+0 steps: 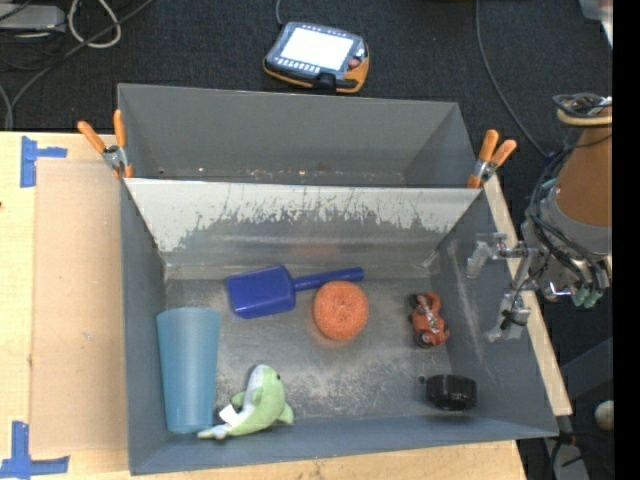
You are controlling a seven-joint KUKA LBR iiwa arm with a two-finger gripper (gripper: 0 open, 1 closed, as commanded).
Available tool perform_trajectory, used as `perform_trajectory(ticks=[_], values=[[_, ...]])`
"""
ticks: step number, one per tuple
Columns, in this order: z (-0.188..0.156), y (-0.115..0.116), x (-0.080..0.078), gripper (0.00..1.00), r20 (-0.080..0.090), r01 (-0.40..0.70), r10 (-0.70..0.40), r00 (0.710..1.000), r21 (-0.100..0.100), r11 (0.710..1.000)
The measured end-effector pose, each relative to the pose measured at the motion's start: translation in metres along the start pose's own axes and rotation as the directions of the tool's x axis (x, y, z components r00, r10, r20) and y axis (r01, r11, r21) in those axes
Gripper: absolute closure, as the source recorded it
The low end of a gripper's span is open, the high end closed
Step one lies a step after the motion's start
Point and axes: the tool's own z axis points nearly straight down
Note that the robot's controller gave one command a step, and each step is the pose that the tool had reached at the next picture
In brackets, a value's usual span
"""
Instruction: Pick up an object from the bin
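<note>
Red-orange with dark bits, the small toy (428, 320) is the closest thing to the gripper (498, 286) as far as we can see. It lies on the bin (300, 168) floor close to the right wall, about midway along it. The gripper hangs over that sloping right wall, just beside the toy and a bit further toward the rim. Its two metal fingers (483, 252) are spread wide with nothing between them.

Toward the front right corner from the toy we've got a black round thing (450, 392), a little apart from it. Left of the toy, near the middle of the floor, sits an orange ball (340, 310). A blue scoop (285, 290) lies just beside the ball, its handle running past the ball's back side. By the left wall a light blue cup (188, 368) lies on its side. A green and white plush dolphin (255, 408) is right against the cup, near the front edge.
</note>
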Motion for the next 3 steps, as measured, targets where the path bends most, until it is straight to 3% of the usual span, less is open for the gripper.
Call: perform_trajectory(ticks=[1, 2, 3], values=[[-0.004, 0.001, -0.002, 0.0, 0.007, 0.004, -0.004, 1.0, 0.001, 1.0], [0.107, -0.006, -0.025, 0.0, 0.008, 0.201, -0.201, 0.98, 0.003, 0.98], [0.084, -0.009, -0.034, 0.0, 0.01, 0.549, -0.549, 0.836, 0.009, 0.836]])
